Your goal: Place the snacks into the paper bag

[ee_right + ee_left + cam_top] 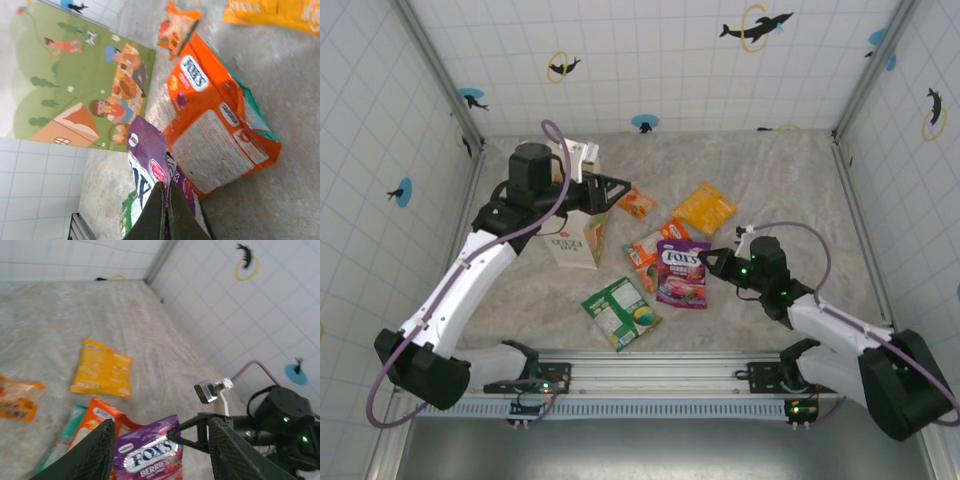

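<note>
The white paper bag (572, 245) stands at the left centre, and its picture-printed side (85, 80) faces the snacks. My left gripper (620, 190) hangs over the bag's top right corner, open, with nothing between its fingers (161, 421). Four flat snack packets lie on the table: green (620, 312), large orange (648, 250), yellow-orange (705, 208) and small orange (638, 204). My right gripper (708, 262) is shut on the right edge of the purple packet (147, 155), its fingertips (166, 192) pinched together over the foil. The orange packet (220, 130) lies partly under the purple one.
Tiled walls with dolphin stickers enclose the marbled table (770, 180) on three sides. A metal rail (660, 370) runs along the near edge between the arm bases. Bare table lies at the back and far right.
</note>
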You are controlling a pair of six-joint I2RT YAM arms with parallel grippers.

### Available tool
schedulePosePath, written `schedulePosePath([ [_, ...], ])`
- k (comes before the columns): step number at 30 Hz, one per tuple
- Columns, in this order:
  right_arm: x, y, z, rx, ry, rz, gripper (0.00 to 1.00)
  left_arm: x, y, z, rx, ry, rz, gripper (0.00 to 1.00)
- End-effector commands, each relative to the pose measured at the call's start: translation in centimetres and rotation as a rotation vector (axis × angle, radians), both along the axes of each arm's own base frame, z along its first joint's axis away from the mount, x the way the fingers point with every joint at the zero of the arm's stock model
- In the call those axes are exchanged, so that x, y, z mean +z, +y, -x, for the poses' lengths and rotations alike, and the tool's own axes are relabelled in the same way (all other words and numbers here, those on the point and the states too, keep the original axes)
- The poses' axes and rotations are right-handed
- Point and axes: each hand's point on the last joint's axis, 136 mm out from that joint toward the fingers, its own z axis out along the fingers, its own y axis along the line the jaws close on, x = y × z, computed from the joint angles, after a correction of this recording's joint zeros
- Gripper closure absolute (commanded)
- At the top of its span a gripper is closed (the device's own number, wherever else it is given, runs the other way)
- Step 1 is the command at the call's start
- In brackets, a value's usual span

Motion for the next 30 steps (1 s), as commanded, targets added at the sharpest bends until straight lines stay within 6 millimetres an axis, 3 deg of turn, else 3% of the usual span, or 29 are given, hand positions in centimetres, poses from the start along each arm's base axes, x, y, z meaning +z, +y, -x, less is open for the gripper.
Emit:
schedulePosePath([
  [1,5.1,-0.4,-1.3,0.002,-0.199,0.032,1.00,2.3,-1.5,2.2,-0.189,-0.117,0.091,0.48],
  [7,12.3,-1.1,-1.6,0.039,-0.423,0.062,1.00,2.8,-2.1,3.4,-0.278,-0.226,0.087,0.45],
  [14,20.1,-0.8,-2.3,0.145,-0.571,0.005,1.00,2.5,-3.0,5.3,-0.341,-0.378,0.097,0.41],
  [20,26.0,0.1,-2.3,0.266,-0.713,-0.033,1.00,1.7,-2.6,4.8,-0.272,-0.492,0.094,0.38],
  [26,30.2,0.3,-1.9,0.368,-0.814,-0.086,1.00,0.2,-3.6,5.0,-0.272,-0.554,0.101,0.37],
  [30,31.6,0.7,-0.6,0.458,-0.857,-0.134,1.00,0.1,-3.9,4.7,-0.235,-0.608,0.095,0.37],
])
